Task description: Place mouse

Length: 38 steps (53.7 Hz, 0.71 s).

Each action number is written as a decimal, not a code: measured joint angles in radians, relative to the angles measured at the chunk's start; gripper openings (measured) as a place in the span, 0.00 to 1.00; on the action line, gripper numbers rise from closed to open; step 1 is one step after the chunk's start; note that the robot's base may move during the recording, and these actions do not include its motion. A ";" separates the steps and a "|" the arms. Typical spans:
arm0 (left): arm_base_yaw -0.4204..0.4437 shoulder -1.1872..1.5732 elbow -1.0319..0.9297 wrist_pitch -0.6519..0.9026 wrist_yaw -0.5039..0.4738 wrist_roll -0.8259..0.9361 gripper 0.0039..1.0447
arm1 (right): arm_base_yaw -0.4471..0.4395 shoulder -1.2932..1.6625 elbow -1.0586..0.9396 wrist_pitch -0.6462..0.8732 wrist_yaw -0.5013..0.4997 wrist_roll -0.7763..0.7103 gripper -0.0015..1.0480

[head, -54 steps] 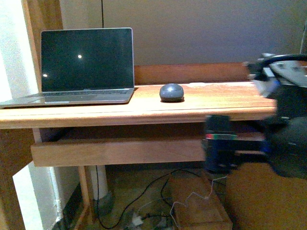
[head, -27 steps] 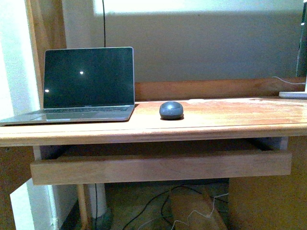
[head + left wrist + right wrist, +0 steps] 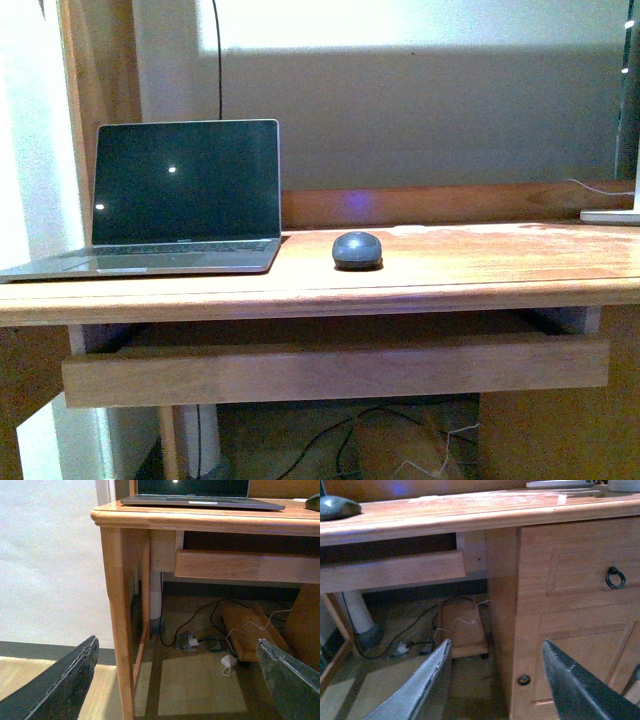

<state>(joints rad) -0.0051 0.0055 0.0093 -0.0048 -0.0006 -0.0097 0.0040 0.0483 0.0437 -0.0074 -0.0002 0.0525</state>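
Mouse, small, dark grey, domed and matte [image 3: 357,250], is sitting mid-tabletop on the wooden desk [image 3: 470,265], just beside the open grey laptop [image 3: 180,195]. Both the left gripper [image 3: 175,680] and the right gripper [image 3: 495,690] are hanging below the desk edge, jaws spread wide, gripping nothing; the mouse is lying above and ahead of both, neither clearly nearer.

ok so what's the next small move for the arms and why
Probably none beyond staying low: the mouse sits alone on the desk beside the laptop, and both the left claw and right claw hang open, empty, below the desktop.
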 joint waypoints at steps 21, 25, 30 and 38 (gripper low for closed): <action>0.000 0.000 0.000 0.000 0.000 0.000 0.93 | -0.002 -0.042 -0.028 0.005 0.000 -0.046 0.03; 0.000 0.000 0.000 0.000 0.000 0.000 0.93 | -0.002 -0.042 -0.028 0.005 0.000 -0.047 0.03; 0.000 0.000 0.000 0.000 0.000 0.000 0.93 | -0.002 -0.042 -0.028 0.005 0.000 -0.048 0.17; 0.000 0.000 0.000 0.000 0.000 0.000 0.93 | -0.002 -0.042 -0.028 0.005 0.000 -0.048 0.38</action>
<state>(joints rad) -0.0051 0.0055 0.0093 -0.0048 -0.0006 -0.0097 0.0025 0.0067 0.0158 -0.0021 0.0002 0.0048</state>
